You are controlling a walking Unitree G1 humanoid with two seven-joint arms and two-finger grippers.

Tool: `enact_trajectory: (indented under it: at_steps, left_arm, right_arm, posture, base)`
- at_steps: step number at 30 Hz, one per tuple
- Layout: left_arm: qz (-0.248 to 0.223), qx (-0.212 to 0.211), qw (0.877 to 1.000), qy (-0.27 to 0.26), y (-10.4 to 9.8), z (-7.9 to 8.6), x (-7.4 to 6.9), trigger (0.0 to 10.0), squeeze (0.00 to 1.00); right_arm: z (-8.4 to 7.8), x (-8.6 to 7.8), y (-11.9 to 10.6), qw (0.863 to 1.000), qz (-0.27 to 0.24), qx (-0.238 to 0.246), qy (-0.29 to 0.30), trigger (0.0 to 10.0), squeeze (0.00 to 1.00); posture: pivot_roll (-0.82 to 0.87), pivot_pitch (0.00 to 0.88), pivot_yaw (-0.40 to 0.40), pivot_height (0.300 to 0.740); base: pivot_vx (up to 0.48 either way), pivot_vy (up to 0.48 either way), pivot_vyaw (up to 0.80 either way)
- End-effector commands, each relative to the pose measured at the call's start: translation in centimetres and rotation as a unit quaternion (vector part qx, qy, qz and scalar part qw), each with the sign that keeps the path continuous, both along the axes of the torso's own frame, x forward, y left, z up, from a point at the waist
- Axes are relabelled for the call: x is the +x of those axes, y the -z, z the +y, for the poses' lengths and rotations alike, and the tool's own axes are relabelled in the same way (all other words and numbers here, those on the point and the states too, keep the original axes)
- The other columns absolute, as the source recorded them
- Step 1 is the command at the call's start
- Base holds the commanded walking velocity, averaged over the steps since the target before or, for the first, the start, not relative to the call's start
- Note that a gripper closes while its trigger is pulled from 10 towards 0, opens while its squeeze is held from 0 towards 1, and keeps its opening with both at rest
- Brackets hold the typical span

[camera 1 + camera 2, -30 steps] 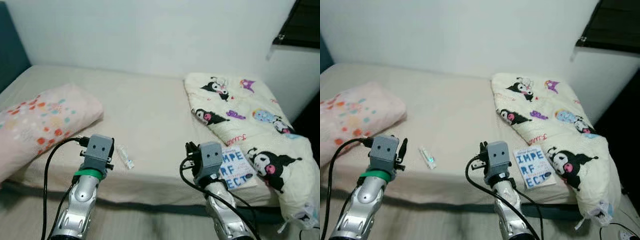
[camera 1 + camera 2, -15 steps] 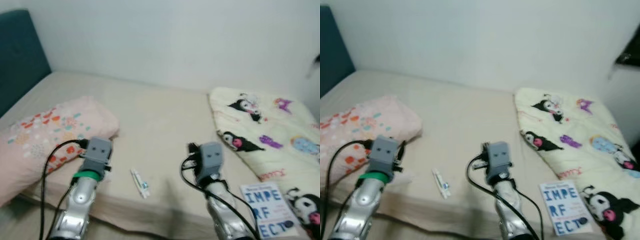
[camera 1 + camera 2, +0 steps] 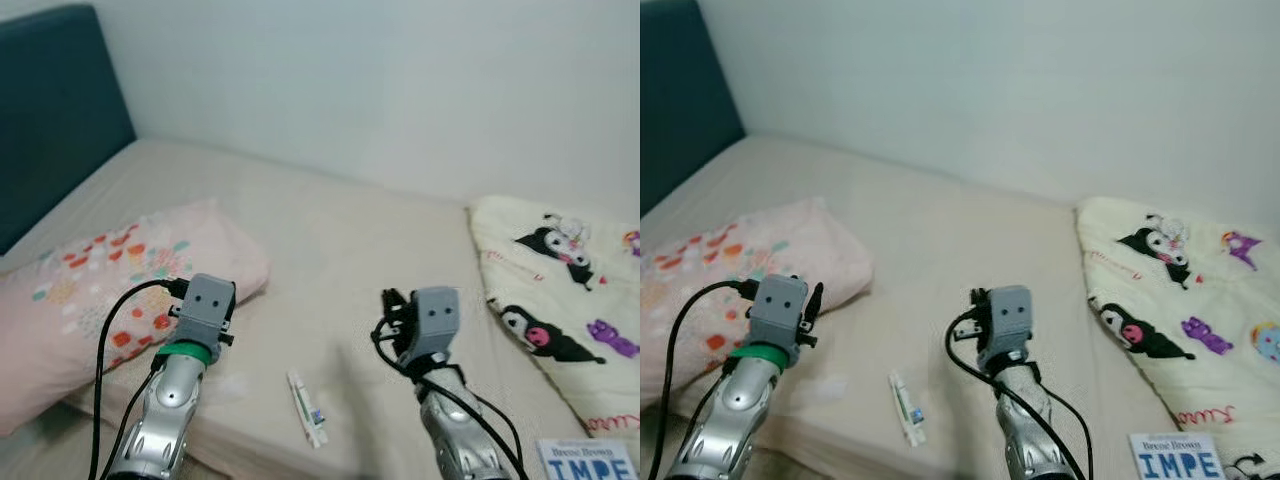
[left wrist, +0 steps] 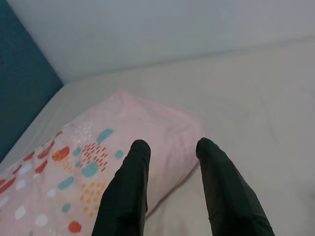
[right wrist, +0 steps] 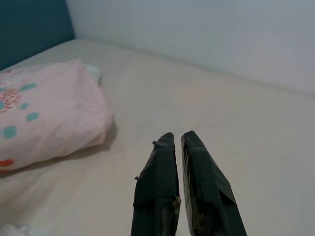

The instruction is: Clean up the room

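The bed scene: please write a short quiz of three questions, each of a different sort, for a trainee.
1. True or false: the small white tube lies on the beige bed sheet between the two arms.
2. Which gripper has its black fingers apart? A) the left gripper B) the right gripper
3. Fill in: the pink pillow with coloured dots lies on the robot's ____ side, near the dark teal headboard.

Key: 1 true. 2 A; the right gripper's fingers are nearly together and hold nothing. 3 left; the cream cartoon-print blanket and the white book with blue letters lie on the right.
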State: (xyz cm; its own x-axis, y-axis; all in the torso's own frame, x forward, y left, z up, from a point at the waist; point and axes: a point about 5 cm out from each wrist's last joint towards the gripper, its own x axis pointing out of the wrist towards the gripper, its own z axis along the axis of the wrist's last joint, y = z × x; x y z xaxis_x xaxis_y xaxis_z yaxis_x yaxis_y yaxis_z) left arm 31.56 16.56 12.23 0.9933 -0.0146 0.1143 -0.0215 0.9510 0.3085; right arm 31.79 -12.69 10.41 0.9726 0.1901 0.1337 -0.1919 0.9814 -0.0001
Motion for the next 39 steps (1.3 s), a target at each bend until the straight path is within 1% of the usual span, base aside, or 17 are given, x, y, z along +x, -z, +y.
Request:
enact_trajectory:
  at_steps: [1, 14, 17, 20, 22, 30, 39]
  left_arm:
    - [0.011, -0.001, 1.0, 0.01, 0.6, -0.4, -0.2, 10.0, 0.0]
    - [0.016, 0.002, 1.0, 0.018, 0.8, -0.8, -0.3, 10.0, 0.0]
    - [0.018, 0.003, 1.0, 0.019, 0.9, -0.8, -0.3, 10.0, 0.0]
    - [0.019, 0.003, 1.0, 0.019, 0.9, -0.8, -0.3, 10.0, 0.0]
    - [0.021, 0.004, 1.0, 0.02, 1.0, -0.8, -0.4, 10.0, 0.0]
    - [0.023, 0.004, 1.0, 0.021, 1.1, -0.9, -0.4, 10.0, 0.0]
    - [0.025, 0.005, 0.999, 0.023, 1.1, -0.9, -0.5, 10.0, 0.0]
  right_arm:
    - [-0.6, -0.4, 0.9, 1.0, 0.02, 0.008, 0.012, 10.0, 0.0]
    - [-0.5, -0.5, 1.3, 0.999, 0.031, 0.004, 0.013, 10.0, 0.0]
    - [-0.1, -0.8, 1.7, 0.999, 0.039, 0.007, 0.008, 10.0, 0.0]
    - [-0.1, -0.9, 1.8, 0.999, 0.04, 0.009, 0.005, 10.0, 0.0]
    - [0.0, -1.1, 1.9, 0.999, 0.043, 0.01, 0.002, 10.0, 0.0]
    - [-0.1, -1.2, 2.0, 0.999, 0.045, 0.009, 0.002, 10.0, 0.0]
    - [-0.1, -1.2, 2.1, 0.999, 0.048, 0.014, 0.005, 10.0, 0.0]
  posture:
    - [-0.1, 0.053, 0.027, 0.739]
    - [-0.1, 0.051, 0.034, 0.739]
    - [-0.1, 0.056, 0.035, 0.714]
    - [-0.1, 0.059, 0.037, 0.709]
    - [-0.11, 0.063, 0.039, 0.694]
    - [-0.11, 0.066, 0.04, 0.669]
    - [-0.1, 0.075, 0.047, 0.629]
  base:
    - [0.0, 0.0, 0.0]
    - [0.0, 0.0, 0.0]
    - [0.0, 0.0, 0.0]
    - [0.0, 0.0, 0.0]
    - [0.0, 0.0, 0.0]
    - [0.0, 0.0, 0.0]
    - [0.0, 0.0, 0.0]
